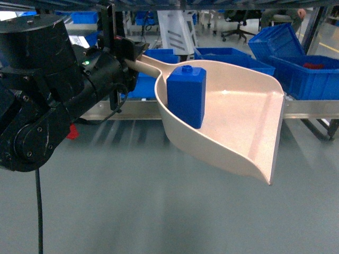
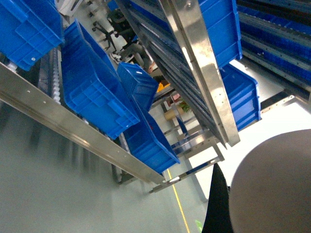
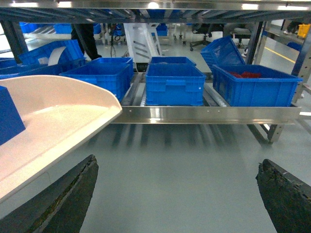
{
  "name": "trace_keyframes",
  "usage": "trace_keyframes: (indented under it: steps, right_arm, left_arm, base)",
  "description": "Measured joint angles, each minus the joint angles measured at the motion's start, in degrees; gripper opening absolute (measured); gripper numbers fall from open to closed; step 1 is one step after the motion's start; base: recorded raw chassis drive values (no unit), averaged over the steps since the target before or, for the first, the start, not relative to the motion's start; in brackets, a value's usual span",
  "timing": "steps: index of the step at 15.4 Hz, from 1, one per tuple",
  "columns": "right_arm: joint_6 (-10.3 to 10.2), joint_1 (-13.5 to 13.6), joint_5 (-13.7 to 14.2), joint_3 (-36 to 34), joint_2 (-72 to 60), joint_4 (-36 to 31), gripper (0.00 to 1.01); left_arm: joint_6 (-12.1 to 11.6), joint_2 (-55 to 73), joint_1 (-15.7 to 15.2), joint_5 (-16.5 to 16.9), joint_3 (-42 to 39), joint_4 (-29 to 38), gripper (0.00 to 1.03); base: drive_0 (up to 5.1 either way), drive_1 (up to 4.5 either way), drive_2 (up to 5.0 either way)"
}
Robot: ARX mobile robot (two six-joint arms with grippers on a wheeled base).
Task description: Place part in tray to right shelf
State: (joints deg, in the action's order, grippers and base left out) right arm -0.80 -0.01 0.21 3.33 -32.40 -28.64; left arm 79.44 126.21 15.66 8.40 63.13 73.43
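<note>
Left gripper [image 1: 123,53] clamping tray [image 1: 238,116] handle, part [image 1: 186,95] inside, right gripper [image 3: 177,194] spread wide

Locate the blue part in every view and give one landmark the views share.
Head: the part stands upright inside the tray, centre frame.
Left wrist: not in view.
Right wrist: only a corner of the part shows, at the left edge.
Shared landmark: the shelf's steel front rail.

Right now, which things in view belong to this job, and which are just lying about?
Job:
part, standing in the tray
tray, held by its handle in the left gripper
right shelf, its steel rail ahead

Lying about:
blue bins on the rack
office chair far behind
</note>
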Motion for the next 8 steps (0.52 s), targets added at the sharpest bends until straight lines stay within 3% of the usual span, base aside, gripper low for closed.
trace_keyframes:
  steps: [8]
  right_arm:
    - [0.3,0.0,0.0,0.0,0.0,0.0,0.98]
  left_arm:
    - [0.0,0.0,0.0,0.0,0.0,-0.1,0.13]
  base:
    - [0.0,0.0,0.0]
